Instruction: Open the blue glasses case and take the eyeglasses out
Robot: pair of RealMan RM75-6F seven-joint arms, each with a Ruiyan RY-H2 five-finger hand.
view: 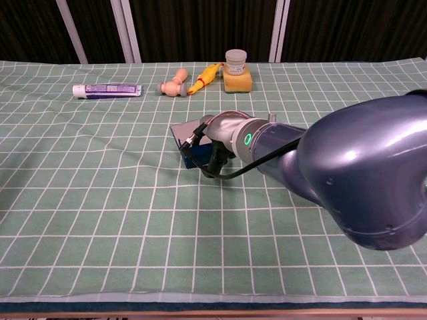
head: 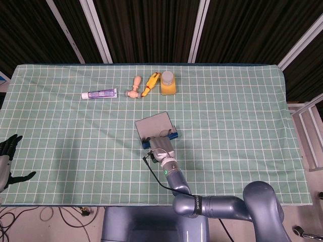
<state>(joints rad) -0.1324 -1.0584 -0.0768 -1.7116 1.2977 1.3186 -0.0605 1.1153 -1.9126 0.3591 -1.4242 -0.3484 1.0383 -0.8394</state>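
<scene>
The blue glasses case (head: 154, 124) lies mid-table with its flat grey top facing up. In the chest view the grey top and a blue corner of the base (view: 194, 161) show beside my right arm. My right hand (head: 160, 143) is over the near part of the case, and its fingers show under the wrist (view: 228, 133). No eyeglasses can be seen. At the near left edge of the table my left hand (head: 7, 157) holds nothing, its dark fingers spread.
Along the far side lie a toothpaste tube (head: 99, 94), a wooden peg-shaped piece (head: 134, 88), a yellow rubber chicken and a whitish jar on a yellow sponge (head: 168, 83). A black cable (view: 212, 167) loops off my right wrist beside the case.
</scene>
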